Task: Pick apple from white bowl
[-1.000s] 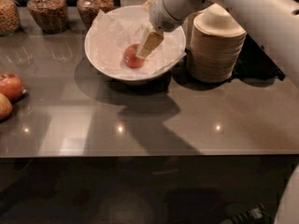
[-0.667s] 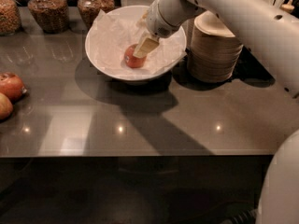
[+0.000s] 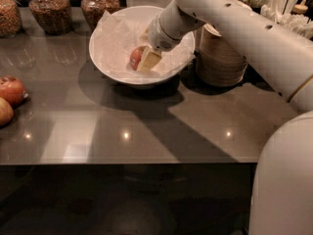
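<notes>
The white bowl, lined with crinkled white paper, stands at the back middle of the dark table. The small orange-red apple lies inside it, near the middle. My gripper reaches down into the bowl from the upper right and sits right against the apple's right side, covering part of it. The apple rests on the paper at the bowl's bottom.
Two darker red apples lie at the table's left edge. A stack of beige paper bowls stands just right of the white bowl. Jars line the back. White utensils stand at the back right.
My gripper has come down and a little left inside the bowl, onto the apple's right side. The arm now fills more of the right side. The apple and bowl have hardly moved.
</notes>
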